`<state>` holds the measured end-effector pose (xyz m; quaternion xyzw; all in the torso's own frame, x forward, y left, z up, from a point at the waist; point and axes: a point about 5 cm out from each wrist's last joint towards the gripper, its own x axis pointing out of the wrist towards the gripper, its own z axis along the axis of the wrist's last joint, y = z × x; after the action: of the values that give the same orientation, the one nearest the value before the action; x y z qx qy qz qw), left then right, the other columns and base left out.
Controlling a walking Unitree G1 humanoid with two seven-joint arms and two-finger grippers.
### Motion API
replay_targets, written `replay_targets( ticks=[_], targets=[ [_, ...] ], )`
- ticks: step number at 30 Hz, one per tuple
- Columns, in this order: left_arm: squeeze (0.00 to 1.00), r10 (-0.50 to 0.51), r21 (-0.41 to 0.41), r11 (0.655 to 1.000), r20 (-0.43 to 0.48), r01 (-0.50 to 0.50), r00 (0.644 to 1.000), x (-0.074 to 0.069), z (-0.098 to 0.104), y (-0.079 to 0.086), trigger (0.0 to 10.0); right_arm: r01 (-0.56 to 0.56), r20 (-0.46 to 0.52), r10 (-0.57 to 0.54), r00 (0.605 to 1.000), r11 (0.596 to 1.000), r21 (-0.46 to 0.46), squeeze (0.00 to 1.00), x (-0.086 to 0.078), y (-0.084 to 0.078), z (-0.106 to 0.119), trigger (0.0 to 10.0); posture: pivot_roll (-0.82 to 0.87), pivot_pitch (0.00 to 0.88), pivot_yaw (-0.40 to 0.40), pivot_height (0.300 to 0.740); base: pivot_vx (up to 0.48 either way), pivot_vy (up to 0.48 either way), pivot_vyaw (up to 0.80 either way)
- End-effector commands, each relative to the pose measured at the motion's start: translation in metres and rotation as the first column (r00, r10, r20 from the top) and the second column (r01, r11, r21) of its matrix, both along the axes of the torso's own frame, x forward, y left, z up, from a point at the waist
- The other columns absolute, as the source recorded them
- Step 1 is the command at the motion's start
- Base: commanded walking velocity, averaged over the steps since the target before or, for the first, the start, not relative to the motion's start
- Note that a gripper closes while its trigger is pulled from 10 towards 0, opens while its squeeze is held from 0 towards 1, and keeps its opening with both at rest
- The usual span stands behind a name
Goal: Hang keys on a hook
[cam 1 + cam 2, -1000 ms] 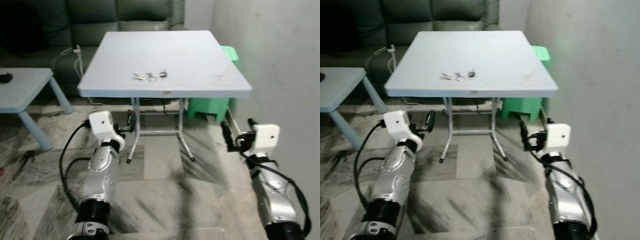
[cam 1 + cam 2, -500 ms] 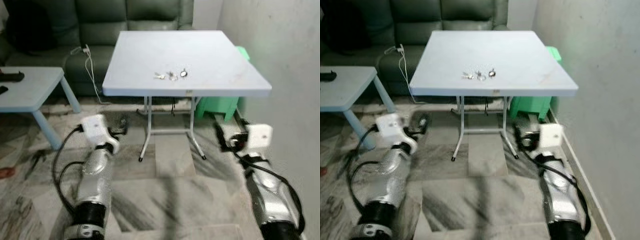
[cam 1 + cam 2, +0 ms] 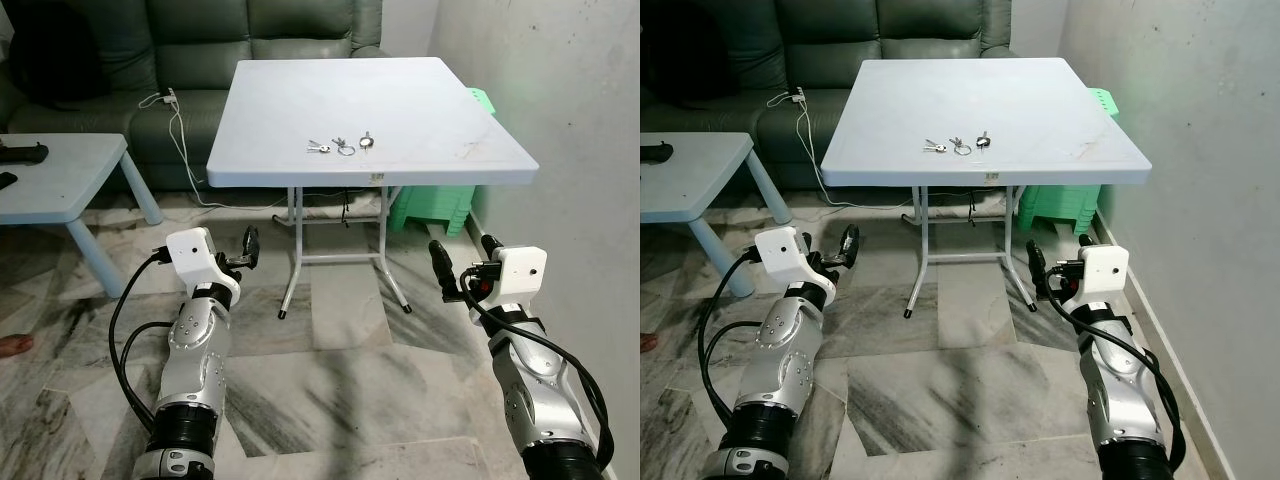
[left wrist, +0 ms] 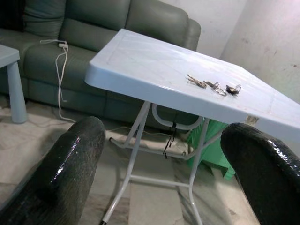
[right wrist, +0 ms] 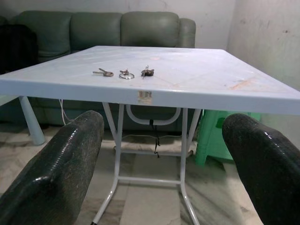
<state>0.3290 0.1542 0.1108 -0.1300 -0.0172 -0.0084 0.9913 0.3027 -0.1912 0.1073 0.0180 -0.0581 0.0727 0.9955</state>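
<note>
Standing: a pale blue-white square folding table (image 3: 400, 110) on thin white metal legs occupies the upper middle of the head views, its right edge close to the grey plaster wall (image 3: 560, 100).
Keys: a small bunch of silver metal keys on rings (image 3: 340, 146) lies strung out in a short row on the tabletop, near its front edge and a little left of centre; in the wrist views it sits at (image 4: 213, 86) and (image 5: 124, 73).
Left gripper (image 3: 250, 245): lower left of the frame, held low in front of the table over the floor, black fingers spread apart and holding nothing, well apart from the keys.
Right gripper (image 3: 462, 265): lower right, also low before the table, fingers parted and empty.
Behind: a dark green leather sofa (image 3: 200, 40) along the top, with a white charger cable (image 3: 178, 130) trailing down from its seat.
Left side: a low light blue side table (image 3: 60, 185).
Under the table's right side: a green plastic stool (image 3: 435, 205).
Floor: grey-streaked marble tiles (image 3: 330, 380).
</note>
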Motion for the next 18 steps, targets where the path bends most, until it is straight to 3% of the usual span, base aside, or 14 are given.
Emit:
replay_targets(
  ticks=[1,18],
  targets=[
    [0.0,0.003,0.008,1.0,0.011,-0.003,1.0,-0.001,0.0019,0.001,10.0,-0.008,0.001,0.008,1.0,1.0,0.001,0.0,0.0002,-0.0004,0.0017,10.0,-0.04,0.0,-0.036,0.74,0.0,0.0,0.0],
    [0.0,0.014,0.014,1.0,0.024,-0.014,1.0,-0.0012,0.0037,0.0027,10.0,-0.015,-0.002,0.015,1.0,1.0,-0.003,0.0,0.0004,0.0,0.0016,10.0,-0.04,0.0,-0.041,0.74,0.0,0.0,0.0]
  ],
)
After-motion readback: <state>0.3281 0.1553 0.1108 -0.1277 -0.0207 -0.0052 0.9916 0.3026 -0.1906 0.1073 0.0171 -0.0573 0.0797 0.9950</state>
